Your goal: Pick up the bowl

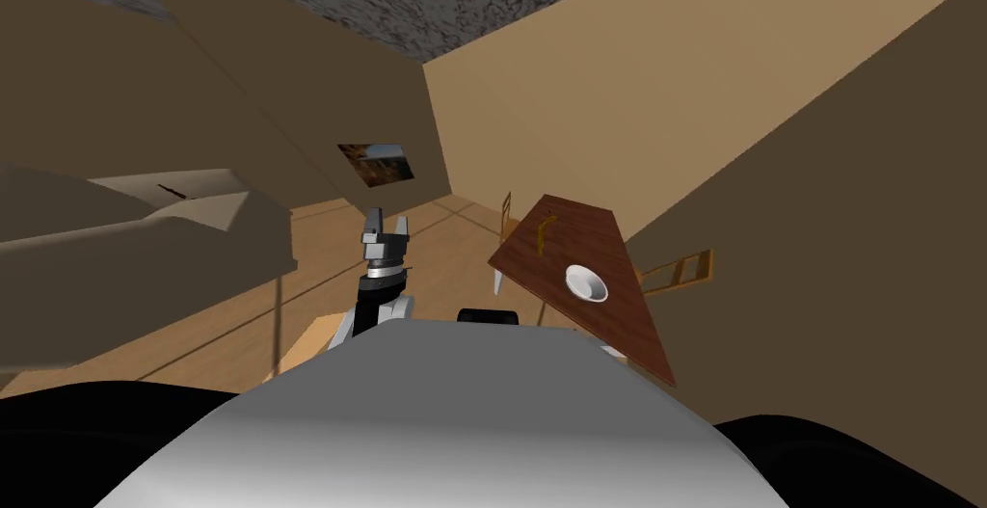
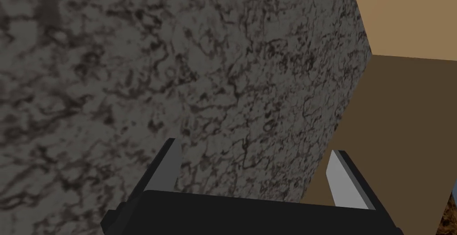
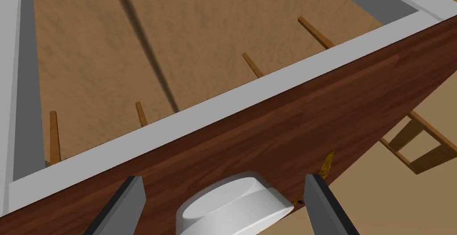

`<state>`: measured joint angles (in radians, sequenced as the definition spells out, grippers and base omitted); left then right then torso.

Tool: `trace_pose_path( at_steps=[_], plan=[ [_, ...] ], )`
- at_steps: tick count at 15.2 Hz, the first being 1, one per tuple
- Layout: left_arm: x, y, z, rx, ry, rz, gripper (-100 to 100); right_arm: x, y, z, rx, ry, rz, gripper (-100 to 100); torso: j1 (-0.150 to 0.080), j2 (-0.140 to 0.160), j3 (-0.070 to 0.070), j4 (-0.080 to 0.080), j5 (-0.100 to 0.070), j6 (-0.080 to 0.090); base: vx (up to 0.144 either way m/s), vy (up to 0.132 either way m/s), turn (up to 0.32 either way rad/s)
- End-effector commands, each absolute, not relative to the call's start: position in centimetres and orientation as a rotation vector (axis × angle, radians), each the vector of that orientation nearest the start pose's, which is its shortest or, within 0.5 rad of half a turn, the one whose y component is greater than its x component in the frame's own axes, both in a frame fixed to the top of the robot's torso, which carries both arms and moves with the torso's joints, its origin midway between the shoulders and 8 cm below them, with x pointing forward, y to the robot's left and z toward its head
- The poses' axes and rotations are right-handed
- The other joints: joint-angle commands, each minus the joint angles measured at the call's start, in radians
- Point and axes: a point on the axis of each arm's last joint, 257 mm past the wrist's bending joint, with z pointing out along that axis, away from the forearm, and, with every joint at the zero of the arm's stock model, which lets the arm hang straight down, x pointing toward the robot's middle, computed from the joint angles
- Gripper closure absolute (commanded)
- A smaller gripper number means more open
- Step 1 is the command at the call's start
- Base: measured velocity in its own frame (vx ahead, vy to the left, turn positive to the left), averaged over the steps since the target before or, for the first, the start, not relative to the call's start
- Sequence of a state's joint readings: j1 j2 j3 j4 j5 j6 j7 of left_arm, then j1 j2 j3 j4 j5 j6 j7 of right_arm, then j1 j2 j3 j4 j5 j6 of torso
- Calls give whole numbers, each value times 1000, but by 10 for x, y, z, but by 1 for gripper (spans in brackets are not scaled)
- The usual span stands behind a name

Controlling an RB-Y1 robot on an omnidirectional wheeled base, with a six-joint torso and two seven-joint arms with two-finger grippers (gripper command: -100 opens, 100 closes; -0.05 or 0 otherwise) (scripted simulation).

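Observation:
A white bowl [image 1: 586, 283] stands upright on a dark wooden table [image 1: 578, 242], to my right. In the right wrist view the bowl [image 3: 232, 205] lies close in front of my right gripper [image 3: 224, 178], between the lines of its two open fingers [image 3: 122, 201], which do not touch it. My left gripper [image 1: 387, 223] is raised over the floor, well left of the table. Its fingers [image 2: 168, 165] stand open with nothing between them.
A small yellow object [image 1: 545, 230] lies on the table beyond the bowl, also showing by my right finger [image 3: 328, 163]. Wooden chairs [image 1: 678, 271] stand at the table's far sides. A beige sofa [image 1: 145, 232] sits on the left. The table has a white frame [image 3: 223, 107].

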<state>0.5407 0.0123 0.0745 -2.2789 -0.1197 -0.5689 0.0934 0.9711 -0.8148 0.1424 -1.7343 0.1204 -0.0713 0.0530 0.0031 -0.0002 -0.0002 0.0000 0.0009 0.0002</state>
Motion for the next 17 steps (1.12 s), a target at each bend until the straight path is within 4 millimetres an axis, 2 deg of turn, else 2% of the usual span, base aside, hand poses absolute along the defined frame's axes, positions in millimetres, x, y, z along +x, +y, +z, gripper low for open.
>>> trace_pose_path(
  at_steps=[1,2,4,5,6,7,8,10,12,13,14,15,16,17],
  plan=[
    [329,288,23,-572,657,-1237,0,85,-458,-455,881,2363,198,-100,0,0,0,0,0,0,30,38,318],
    [329,288,23,-572,657,-1238,0,54,-476,-463,884,2428,113,-100,0,0,0,0,0,-1,49,57,539],
    [329,288,23,-572,657,-1238,0,54,-479,-463,877,2433,105,-100,1,-1,-1,0,0,-1,46,47,330],
    [329,288,23,-572,657,-1237,0,25,-499,-467,870,2498,13,-100,1,-1,-1,0,0,0,39,51,354],
    [329,288,23,-572,657,-1238,0,25,-499,-467,870,2498,13,-100,1,-1,-1,0,0,-1,43,44,319],
    [329,288,23,-572,657,-1237,0,-4,-518,-468,859,2557,-77,-100,1,-1,-1,0,0,-1,52,41,372],
    [329,288,23,-572,657,-1237,0,-4,-518,-468,859,2557,-77,-100,1,-1,-1,0,0,-1,58,37,381],
    [329,288,23,-572,657,-1238,0,-56,-553,-465,830,2661,-248,-100,0,-2,-1,-1,0,-2,69,45,495],
    [329,288,23,-572,657,-1237,0,-56,-554,-465,831,2661,-249,-100,1,-3,-2,-1,0,-1,65,33,270],
    [329,288,23,-572,657,-1237,0,-80,-570,-461,814,2706,-329,-100,1,-2,-1,0,0,0,47,26,256],
    [329,288,23,-572,657,-1237,0,-80,-570,-461,814,2706,-329,-100,1,-2,-1,0,0,-1,43,20,296],
    [329,288,23,-572,657,-1237,0,-101,-584,-456,796,2745,-404,-100,0,-1,-1,0,0,-1,48,17,400],
    [329,288,23,-572,657,-1237,0,-101,-584,-456,796,2745,-404,-100,0,-1,-1,0,0,-1,49,11,317],
    [329,288,23,-572,657,-1237,0,-120,-597,-450,777,2780,-472,-100,0,-1,-1,0,0,-1,59,16,372]
  ],
)
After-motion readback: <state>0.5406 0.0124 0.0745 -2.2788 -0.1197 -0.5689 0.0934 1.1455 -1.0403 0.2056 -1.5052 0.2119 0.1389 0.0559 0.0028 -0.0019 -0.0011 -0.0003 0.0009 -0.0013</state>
